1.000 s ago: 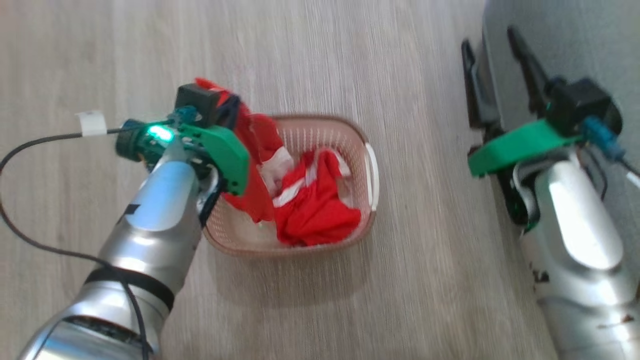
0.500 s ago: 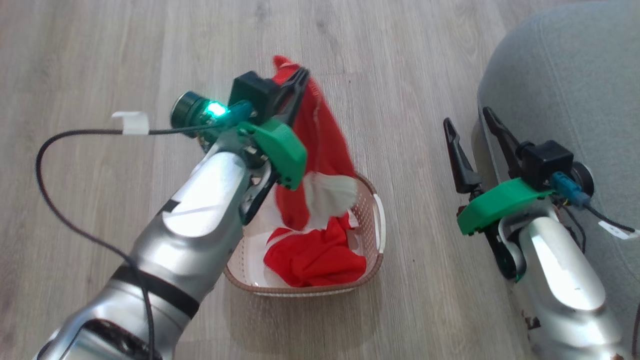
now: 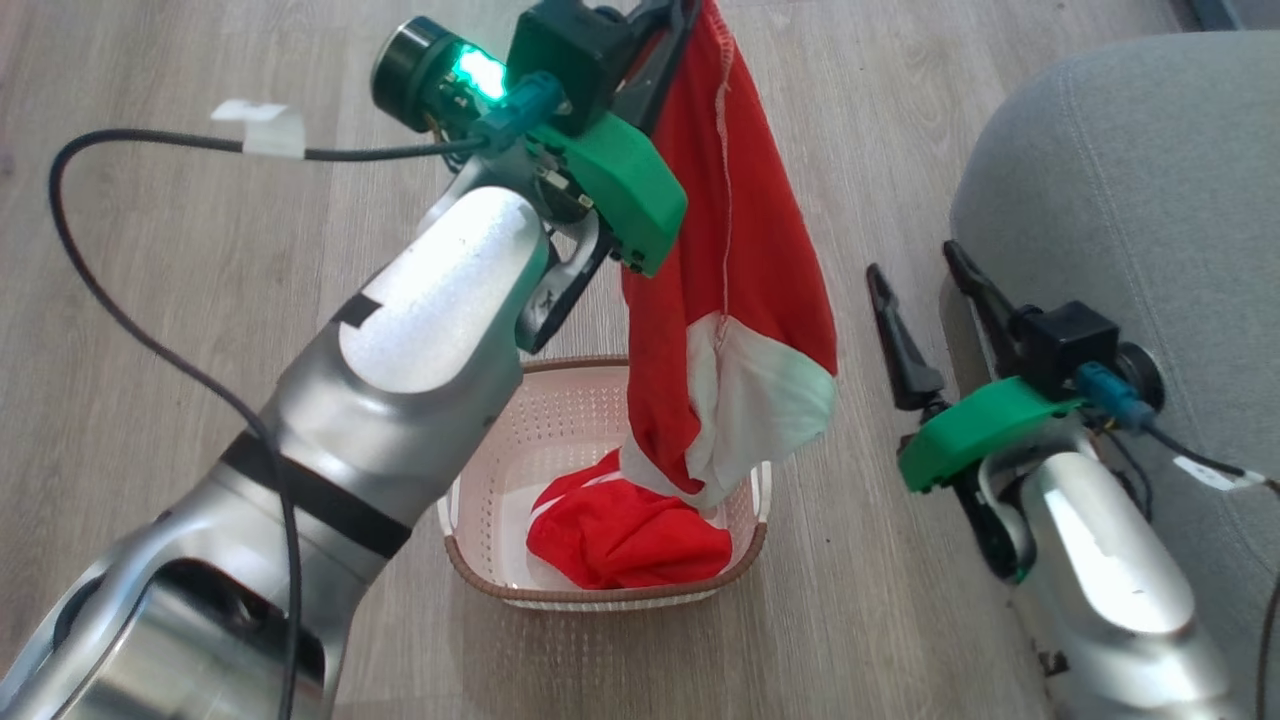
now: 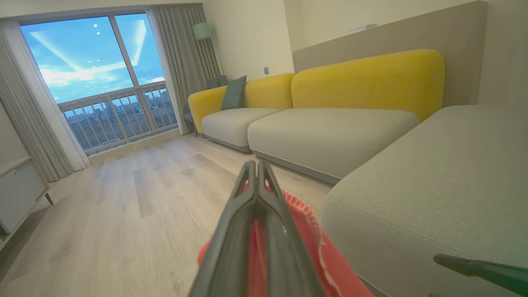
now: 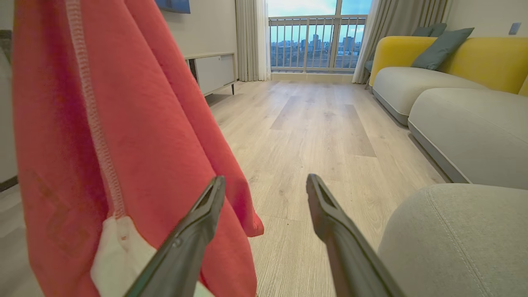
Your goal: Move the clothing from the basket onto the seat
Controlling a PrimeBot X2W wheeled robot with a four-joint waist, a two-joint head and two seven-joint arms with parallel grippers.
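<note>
My left gripper (image 3: 683, 10) is shut on the top edge of the red clothing (image 3: 740, 250) and holds it high above the cream basket (image 3: 520, 440). The garment hangs down in a long drape with a white patch, and another bunched red garment lies inside the basket. In the left wrist view the shut gripper (image 4: 256, 166) pinches red fabric (image 4: 313, 251) in front of the grey-green seat (image 4: 433, 185). My right gripper (image 3: 912, 262) stands open and holds nothing, between the hanging cloth and the seat (image 3: 1130, 200). In the right wrist view the open gripper (image 5: 265, 179) has the clothing (image 5: 136, 123) at its left and the seat (image 5: 453, 239) at its right.
The basket stands on a pale wooden floor (image 3: 200, 250). A black cable (image 3: 120, 290) loops from my left wrist. More sofa seats with yellow backs (image 4: 363, 78) line the wall, and a white cabinet (image 5: 212, 72) stands near the window.
My left arm has risen and carried the clothing up, so it now hangs clear above the basket. The head camera has shifted too. The right gripper stays open.
</note>
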